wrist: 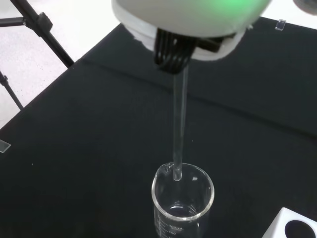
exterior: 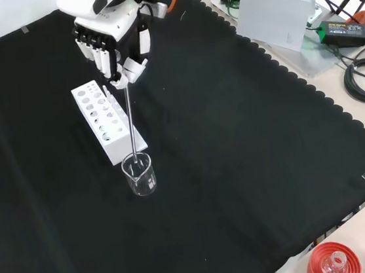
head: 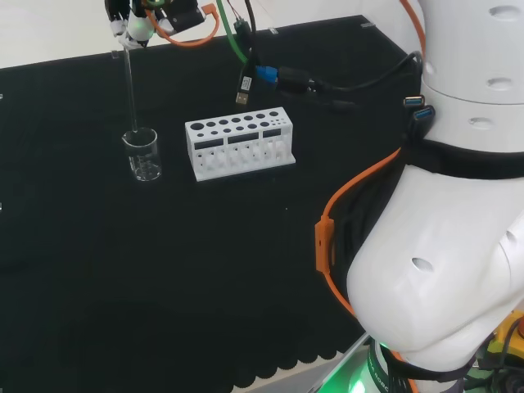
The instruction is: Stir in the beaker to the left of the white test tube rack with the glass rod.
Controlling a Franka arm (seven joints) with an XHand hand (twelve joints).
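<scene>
- beaker (exterior: pixel 140 175): clear glass, upright on the black cloth (exterior: pixel 252 168), nearest you in the front view. it stands just beside the short end of the white test tube rack (exterior: pixel 108 122) there, and to that rack's left in the head view (head: pixel 143 155), so you are over the vessel the task names. whether it holds liquid, you cannot tell.
- glass rod (exterior: pixel 132 126): nearly plumb, its lower end just inside the beaker's mouth; in the wrist view (wrist: pixel 179 134) the tip sits near the rim on the spout side and well above the bottom. held upright like this, it can go down without catching the wall.
- white test tube rack: holes all vacant, as far as you can see. it lies close along the rod's line in the front view, so keep your circles small and inside the glass.
- hand (exterior: pixel 111 42): above the rack in the front view, fingers hanging down and curled, pinching the rod's top end against the thumb. gripping at the top leaves the whole length free to reach into the beaker.
- judgement: stirring looks barely begun; you probably need to lower the rod farther before circling. risk: a wide sweep could tip the beaker.
</scene>
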